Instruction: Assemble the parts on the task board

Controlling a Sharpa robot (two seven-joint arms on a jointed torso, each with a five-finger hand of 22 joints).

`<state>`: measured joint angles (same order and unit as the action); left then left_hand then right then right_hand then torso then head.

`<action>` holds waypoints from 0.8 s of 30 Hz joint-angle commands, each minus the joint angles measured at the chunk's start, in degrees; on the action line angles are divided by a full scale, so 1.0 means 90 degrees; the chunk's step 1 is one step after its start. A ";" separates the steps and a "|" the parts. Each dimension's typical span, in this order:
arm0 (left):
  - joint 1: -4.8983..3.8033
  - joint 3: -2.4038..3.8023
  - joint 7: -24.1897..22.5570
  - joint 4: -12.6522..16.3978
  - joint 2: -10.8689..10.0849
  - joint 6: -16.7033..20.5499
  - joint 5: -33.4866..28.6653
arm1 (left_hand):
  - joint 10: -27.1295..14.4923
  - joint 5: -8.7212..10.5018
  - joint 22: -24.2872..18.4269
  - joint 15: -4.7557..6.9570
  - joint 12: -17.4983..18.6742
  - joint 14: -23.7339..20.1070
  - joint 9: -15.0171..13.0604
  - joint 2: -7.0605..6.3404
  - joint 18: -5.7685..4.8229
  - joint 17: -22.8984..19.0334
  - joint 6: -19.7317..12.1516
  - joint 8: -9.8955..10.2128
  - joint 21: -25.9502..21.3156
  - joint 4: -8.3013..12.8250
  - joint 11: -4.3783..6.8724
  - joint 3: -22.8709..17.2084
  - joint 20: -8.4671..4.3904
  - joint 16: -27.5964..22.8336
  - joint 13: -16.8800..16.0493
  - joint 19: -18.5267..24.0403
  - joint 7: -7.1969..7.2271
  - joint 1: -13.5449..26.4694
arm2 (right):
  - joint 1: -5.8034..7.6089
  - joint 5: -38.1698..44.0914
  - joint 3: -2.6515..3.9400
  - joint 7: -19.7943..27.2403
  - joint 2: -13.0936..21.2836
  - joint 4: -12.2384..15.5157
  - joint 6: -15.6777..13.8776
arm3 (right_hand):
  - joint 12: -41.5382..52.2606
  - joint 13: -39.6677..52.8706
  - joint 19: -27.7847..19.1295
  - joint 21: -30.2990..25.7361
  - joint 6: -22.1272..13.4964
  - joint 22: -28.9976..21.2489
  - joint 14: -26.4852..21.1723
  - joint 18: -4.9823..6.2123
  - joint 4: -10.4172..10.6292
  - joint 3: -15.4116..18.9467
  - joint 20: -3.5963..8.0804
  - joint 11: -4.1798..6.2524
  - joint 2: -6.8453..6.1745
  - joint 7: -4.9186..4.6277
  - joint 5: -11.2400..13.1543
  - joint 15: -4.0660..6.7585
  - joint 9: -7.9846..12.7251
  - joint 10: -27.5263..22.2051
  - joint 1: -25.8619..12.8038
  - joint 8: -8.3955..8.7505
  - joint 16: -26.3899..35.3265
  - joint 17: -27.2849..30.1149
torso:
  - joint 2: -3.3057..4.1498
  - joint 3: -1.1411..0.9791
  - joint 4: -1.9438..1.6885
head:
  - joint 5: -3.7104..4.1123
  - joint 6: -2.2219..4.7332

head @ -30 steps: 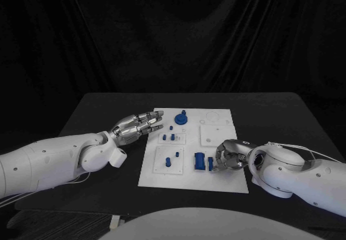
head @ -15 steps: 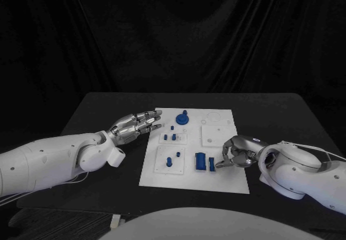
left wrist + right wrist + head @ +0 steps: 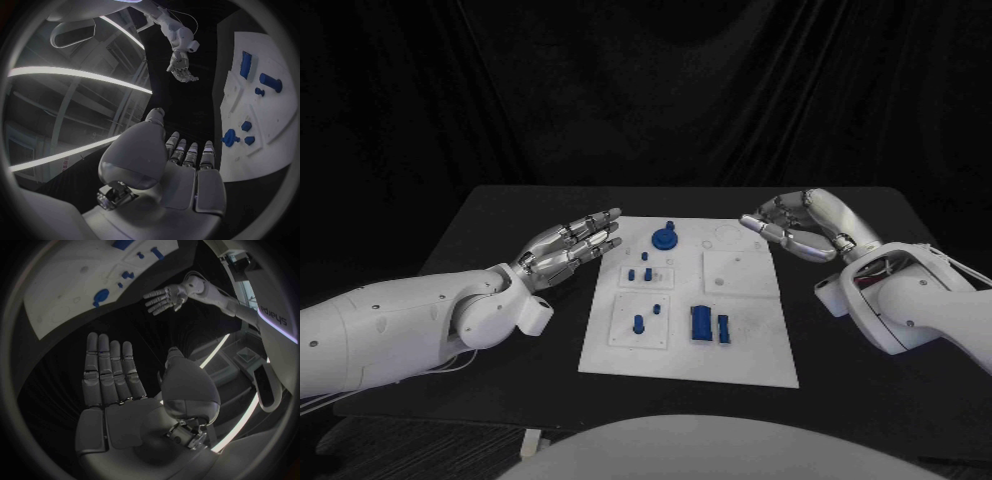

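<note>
The white task board (image 3: pixel 747 352) lies in the middle of the table. On it are a round blue part with a knob (image 3: pixel 664 238), small blue pegs (image 3: pixel 639 272), a single peg (image 3: pixel 639 322), a blue block (image 3: pixel 700 321) and a slim blue piece (image 3: pixel 723 326) beside it. My left hand (image 3: pixel 570 245) hovers open by the board's far left corner, fingers stretched out and holding nothing. My right hand (image 3: pixel 798 225) is raised off the board's far right corner, open and empty. The left wrist view shows my left hand (image 3: pixel 181 170), the board (image 3: pixel 275 125) and the right hand (image 3: pixel 181 67).
The black table (image 3: pixel 502 215) extends past the board on all sides, with a dark curtain behind. In the right wrist view my right hand (image 3: pixel 115 385) spreads flat above the table, with the left hand (image 3: pixel 164 297) and the board (image 3: pixel 62 300) beyond it.
My right hand has lifted away from the slim blue piece at the board's near right and moved to the far right, opening. The slim piece stays beside the block. The left hand barely shifted.
</note>
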<state>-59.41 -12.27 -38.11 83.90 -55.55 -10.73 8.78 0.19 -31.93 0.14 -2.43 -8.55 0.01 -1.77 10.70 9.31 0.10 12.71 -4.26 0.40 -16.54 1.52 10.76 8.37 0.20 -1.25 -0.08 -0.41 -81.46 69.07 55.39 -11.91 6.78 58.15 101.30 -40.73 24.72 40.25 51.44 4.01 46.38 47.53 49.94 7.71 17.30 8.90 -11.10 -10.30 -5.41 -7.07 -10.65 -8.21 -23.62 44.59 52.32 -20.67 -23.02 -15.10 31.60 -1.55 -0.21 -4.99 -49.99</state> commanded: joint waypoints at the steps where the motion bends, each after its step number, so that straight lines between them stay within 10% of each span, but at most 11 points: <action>1: 0.0003 0.0007 -0.1483 0.0022 0.0039 0.0813 0.0186 | -0.0018 0.0321 -0.0016 0.0092 0.0087 -0.0001 0.0016 0.0032 -0.0016 -0.0011 -0.0109 0.0144 -0.0044 -0.0038 0.0184 0.0179 -0.0181 -0.0022 0.0011 0.0009 0.0179 0.0254 | -0.0018 -0.3024 -0.0001 0.2164 -0.0041 -0.0161 0.0078 | -0.0854 -0.0768 -0.1114 -0.0133 -0.0549 -0.0635 -0.1066 -0.0268 0.0032 -0.0028 -0.0251 -0.0370 -0.0039 0.0032 0.0140 -0.0414 0.0373 -0.0926 0.0081 0.0499 0.0764 0.0453 | -0.0039 0.0004 0.0031 | -0.0026 -0.0001; 2: 0.0003 0.0007 -0.1559 0.0019 0.0045 0.0983 0.0312 | -0.0017 0.0498 -0.0016 0.0072 0.0087 -0.0001 0.0017 0.0019 -0.0097 -0.0011 -0.0109 0.0180 -0.0044 -0.0029 0.0182 0.0265 -0.0252 -0.0022 0.0010 0.0009 0.0184 0.0368 | -0.0040 -0.3408 -0.0001 0.2378 -0.0058 -0.0221 0.0253 | -0.1073 -0.1025 -0.1902 -0.0036 -0.0765 -0.1090 -0.1434 -0.0387 0.0005 -0.0038 -0.0347 -0.0328 -0.0077 0.0132 0.0220 -0.0431 0.0537 -0.1262 0.0118 0.0710 0.0961 0.0589 | -0.0042 0.0002 0.0032 | -0.0037 -0.0001; 4: 0.0003 0.0007 -0.1679 0.0015 0.0045 0.1220 0.0532 | -0.0017 0.0877 -0.0016 0.0113 0.0108 -0.0001 0.0022 -0.0018 -0.0181 -0.0011 -0.0113 0.0234 -0.0044 -0.0031 0.0293 0.0416 -0.0354 -0.0022 0.0012 0.0009 0.0286 0.0599 | -0.0088 -0.3935 -0.0002 0.2707 -0.0082 -0.0330 0.0519 | -0.1504 -0.1324 -0.4733 -0.0291 -0.1471 -0.3742 -0.2556 -0.0489 -0.0046 0.0050 -0.0312 0.0030 -0.0311 0.0425 0.0364 -0.0496 0.0828 -0.2104 0.0237 0.1128 0.1504 0.0872 | -0.0054 -0.0004 0.0037 | -0.0046 -0.0001; 5: 0.0003 0.0007 -0.1706 0.0012 0.0044 0.1273 0.0594 | -0.0016 0.0971 -0.0016 0.0123 0.0114 -0.0001 0.0026 -0.0007 -0.0183 -0.0011 -0.0136 0.0258 -0.0044 -0.0031 0.0316 0.0447 -0.0378 -0.0022 0.0013 0.0009 0.0322 0.0662 | -0.0106 -0.4081 -0.0002 0.2805 -0.0090 -0.0368 0.0597 | -0.1549 -0.1548 -0.5392 -0.0361 -0.1602 -0.4395 -0.3370 -0.0298 -0.0067 -0.0057 -0.0266 0.0220 -0.0072 0.0540 0.0434 -0.0395 0.1039 -0.2404 0.0374 0.1246 0.1743 0.1078 | -0.0056 -0.0009 0.0037 | -0.0045 -0.0001; 20: 0.0004 0.0006 -0.1719 -0.0113 0.0109 0.1270 0.0855 | -0.0024 0.0804 -0.0016 0.0071 0.0171 -0.0001 0.0020 0.0166 -0.0169 -0.0011 -0.0064 0.0293 -0.0044 -0.0022 0.0180 0.0393 -0.0309 -0.0022 0.0020 0.0009 0.0182 0.0621 | -0.0255 -0.4656 -0.0003 0.3325 -0.0171 -0.0646 0.1119 | -0.1145 -0.2219 -0.5459 -0.0347 -0.1376 -0.4543 -0.3881 0.0150 -0.0029 -0.0184 -0.0491 0.0262 0.0181 0.0457 0.0452 -0.0249 0.1452 -0.2760 0.0513 0.1343 0.1519 0.1225 | -0.0045 -0.0001 0.0032 | -0.0048 -0.0001; 21: 0.0000 0.0000 -0.0057 -0.0118 0.0112 0.1184 0.0706 | -0.0021 0.1652 -0.0016 0.0270 0.0389 -0.0001 0.0196 -0.0288 -0.0417 -0.0011 -0.0471 0.0474 -0.0044 0.0535 -0.0168 -0.0060 -0.0930 -0.0022 0.0138 0.0009 0.0045 0.3148 | -0.0243 -0.4355 -0.0007 0.2991 -0.0158 -0.0626 0.0849 | -0.1653 -0.2876 -0.5715 -0.0446 -0.2541 -0.4758 -0.4343 -0.0193 -0.0595 -0.0389 0.0056 0.0550 0.0601 0.0786 0.0669 0.0096 0.1790 -0.3406 -0.1411 0.1599 0.1856 0.1678 | -0.0039 -0.0002 0.0028 | -0.0034 0.0000; 22: 0.0000 0.0002 -0.0056 -0.0117 0.0113 0.1191 0.0704 | -0.0021 0.1652 -0.0016 0.0270 0.0389 -0.0001 0.0196 -0.0278 -0.0417 -0.0011 -0.0471 0.0474 -0.0044 0.0536 -0.0168 -0.0061 -0.0930 -0.0022 0.0138 0.0009 0.0045 0.3158 | -0.0245 -0.4362 -0.0003 0.2990 -0.0163 -0.0629 0.0845 | -0.1729 -0.3023 -0.5715 -0.0446 -0.2732 -0.4808 -0.4439 -0.0204 -0.0709 -0.0445 0.0139 0.0590 0.0601 0.0786 0.0713 0.0158 0.1871 -0.3531 -0.1578 0.1656 0.1899 0.1678 | -0.0039 -0.0002 0.0028 | -0.0033 0.0003; 23: -0.0001 0.0012 -0.0049 -0.0111 0.0121 0.1225 0.0692 | -0.0021 0.1726 -0.0016 0.0270 0.0424 -0.0001 0.0196 -0.0286 -0.0417 -0.0011 -0.0513 0.0474 -0.0044 0.0603 -0.0168 -0.0128 -0.0930 -0.0022 0.0138 0.0009 0.0045 0.3442 | -0.0260 -0.4396 0.0023 0.2981 -0.0188 -0.0641 0.0821 | -0.2001 -0.3412 -0.5715 -0.0446 -0.3396 -0.5281 -0.4742 -0.0351 -0.1037 -0.0989 0.0431 0.1144 0.0601 0.0786 0.1183 0.0364 0.2072 -0.3920 -0.2751 0.1829 0.2073 0.1678 | -0.0039 0.0000 0.0028 | -0.0027 0.0021; 24: -0.0001 0.0022 -0.0041 -0.0105 0.0129 0.1264 0.0679 | -0.0021 0.1794 -0.0016 0.0270 0.0446 -0.0001 0.0196 -0.0319 -0.0417 -0.0011 -0.0538 0.0474 -0.0044 0.0645 -0.0168 -0.0170 -0.0930 -0.0022 0.0138 0.0009 0.0045 0.3653 | -0.0276 -0.4435 0.0051 0.2972 -0.0217 -0.0654 0.0795 | -0.2129 -0.3593 -0.5715 -0.0446 -0.3698 -0.5281 -0.4880 -0.0857 -0.1191 -0.0989 0.0568 0.1144 0.0601 0.0786 0.1183 0.0457 0.2166 -0.4105 -0.3285 0.2297 0.2558 0.1678 | -0.0039 0.0002 0.0028 | -0.0021 0.0040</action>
<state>-59.41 -12.26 -38.38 82.78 -54.57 -0.02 15.22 -0.01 -21.61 0.05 -1.29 -6.20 -0.07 -0.99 10.73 7.91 0.06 10.81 -1.11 0.19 -14.74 1.98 12.59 3.45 0.20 -0.65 -0.03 0.61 -66.57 66.78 15.96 -11.68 33.79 56.48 95.52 -32.97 6.54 9.29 0.06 0.20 15.37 0.50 6.99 2.41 7.75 0.96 -7.02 -0.93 -0.10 -0.09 -0.50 -4.14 -4.06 9.08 26.58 -1.68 -2.50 -0.14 31.25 -1.56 0.04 -5.31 -49.91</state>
